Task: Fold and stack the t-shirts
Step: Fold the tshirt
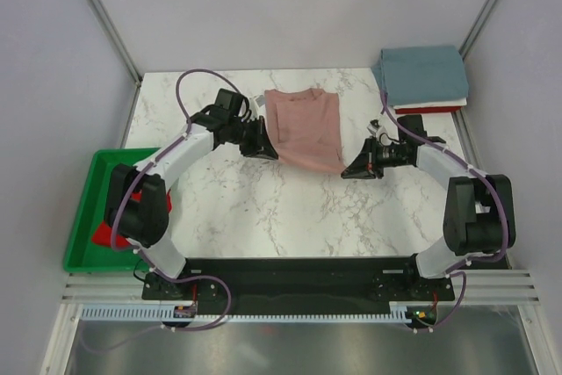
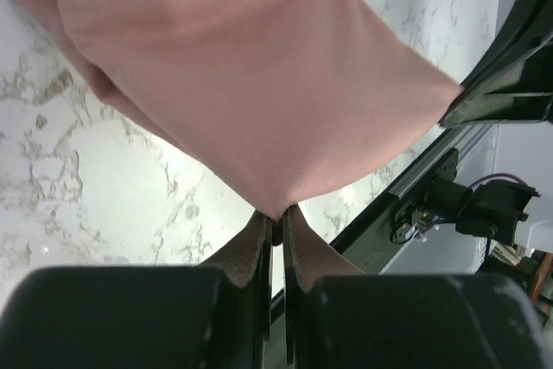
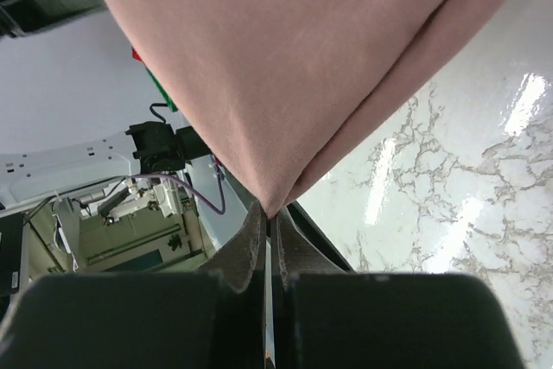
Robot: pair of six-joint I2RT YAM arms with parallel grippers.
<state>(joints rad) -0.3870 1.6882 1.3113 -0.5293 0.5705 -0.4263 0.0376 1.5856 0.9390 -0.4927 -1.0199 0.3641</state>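
the left gripper point(image 1: 266, 145) was clamped on one corner of the dusty-pink t-shirt point(image 1: 306, 127). the right gripper point(image 1: 348, 170) was pinched shut on another corner, cloth spread between them.

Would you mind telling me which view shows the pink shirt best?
The top view: it alone shows the whole pink shirt. The left wrist view shows the corners pinched by both grippers; the right wrist view, the corner in the right gripper.

1 overhead, 2 wrist close-ups, sharing pink t-shirt point(image 1: 305, 127)
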